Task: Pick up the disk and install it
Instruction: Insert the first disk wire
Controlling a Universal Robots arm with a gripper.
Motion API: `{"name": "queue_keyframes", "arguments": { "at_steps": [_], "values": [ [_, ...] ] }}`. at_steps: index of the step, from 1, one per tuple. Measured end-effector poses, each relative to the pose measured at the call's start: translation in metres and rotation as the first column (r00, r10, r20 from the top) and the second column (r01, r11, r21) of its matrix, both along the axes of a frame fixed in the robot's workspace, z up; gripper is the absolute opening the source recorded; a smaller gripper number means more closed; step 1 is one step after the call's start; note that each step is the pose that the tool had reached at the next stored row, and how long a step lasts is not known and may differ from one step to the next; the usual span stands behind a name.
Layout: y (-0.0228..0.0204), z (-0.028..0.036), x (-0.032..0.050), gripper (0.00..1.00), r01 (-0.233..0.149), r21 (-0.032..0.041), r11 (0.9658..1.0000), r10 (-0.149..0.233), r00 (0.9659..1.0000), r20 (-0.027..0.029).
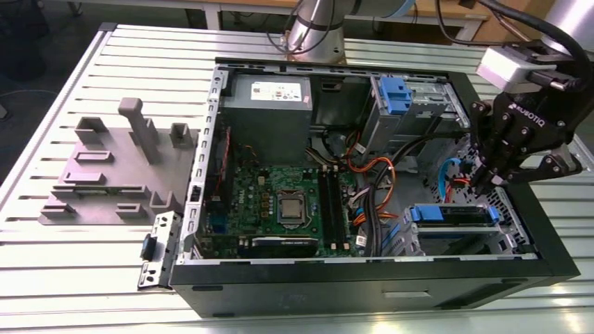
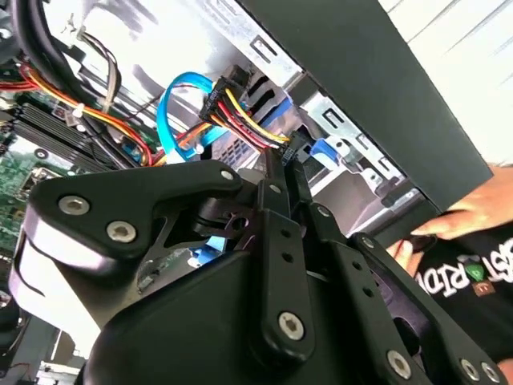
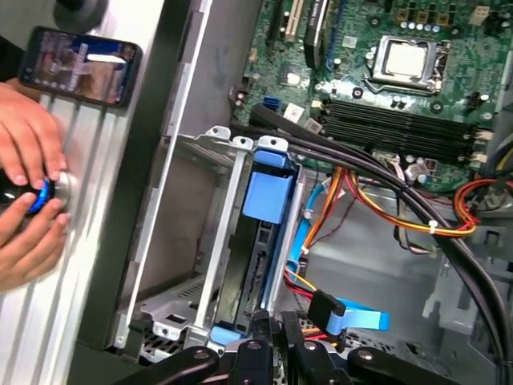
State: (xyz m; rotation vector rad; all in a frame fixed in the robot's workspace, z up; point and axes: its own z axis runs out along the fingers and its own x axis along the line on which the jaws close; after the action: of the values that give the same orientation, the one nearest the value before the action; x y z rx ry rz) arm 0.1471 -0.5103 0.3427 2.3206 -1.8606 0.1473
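Observation:
The disk (image 1: 452, 214) sits in its bright blue carrier inside the lower drive cage at the front corner of the open computer case (image 1: 371, 278). In the first wrist view the carrier's blue tab (image 3: 264, 192) faces up between the cage's metal rails. My gripper (image 1: 485, 186) hangs just above and beside that cage, apart from the disk. Its two black fingers (image 2: 276, 208) are pressed together, shut, with nothing visible between them. Their tips (image 3: 276, 322) stand close to a black connector on a blue cable (image 3: 337, 309) and a red-yellow-black power lead (image 2: 240, 120).
The motherboard (image 1: 278, 202) with bundled cables lies toward the exterior view's left of the cage. A second blue carrier (image 1: 394, 94) sits in the upper bay, by the grey power supply (image 1: 269, 90). A person's hands (image 3: 28, 184) rest beside the case near a phone (image 3: 80, 64). A grey fixture (image 1: 111, 167) stands on the table.

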Motion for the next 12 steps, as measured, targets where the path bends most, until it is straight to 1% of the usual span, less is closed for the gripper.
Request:
{"name": "queue_keyframes", "arguments": {
  "at_steps": [1, 2, 3, 5, 7, 8, 10, 11, 12],
  "values": [
    [-0.0012, -0.0001, -0.0004, 0.17, 0.000, 0.0094, 1.0000, 0.000, 1.0000, 0.0012],
    [-0.0026, -0.0001, -0.0007, 0.17, 0.000, 0.0172, 0.9999, 0.000, 1.0000, 0.0023],
    [-0.0043, 0.0000, -0.0009, 0.17, 0.000, 0.0224, 0.9997, 0.000, 1.0000, 0.0034],
    [-0.0081, -0.0001, -0.0013, 0.17, 0.000, 0.0258, 0.9997, 0.000, 1.0000, 0.0062],
    [-0.0115, -0.0002, -0.0019, 0.17, 0.000, 0.0267, 0.9996, 0.000, 1.0000, 0.0095],
    [-0.0125, -0.0002, -0.0028, 0.17, -0.001, 0.0268, 0.9996, 0.001, 0.9999, 0.0118],
    [-0.0133, -0.0004, -0.0053, 0.17, -0.002, 0.0274, 0.9996, 0.002, 0.9998, 0.0186],
    [-0.0138, -0.0006, -0.0069, 0.17, -0.002, 0.0287, 0.9996, 0.002, 0.9997, 0.0239],
    [-0.0141, -0.0013, -0.0074, 0.17, -0.002, 0.0301, 0.9995, 0.001, 0.9996, 0.0277]
  ]
}}
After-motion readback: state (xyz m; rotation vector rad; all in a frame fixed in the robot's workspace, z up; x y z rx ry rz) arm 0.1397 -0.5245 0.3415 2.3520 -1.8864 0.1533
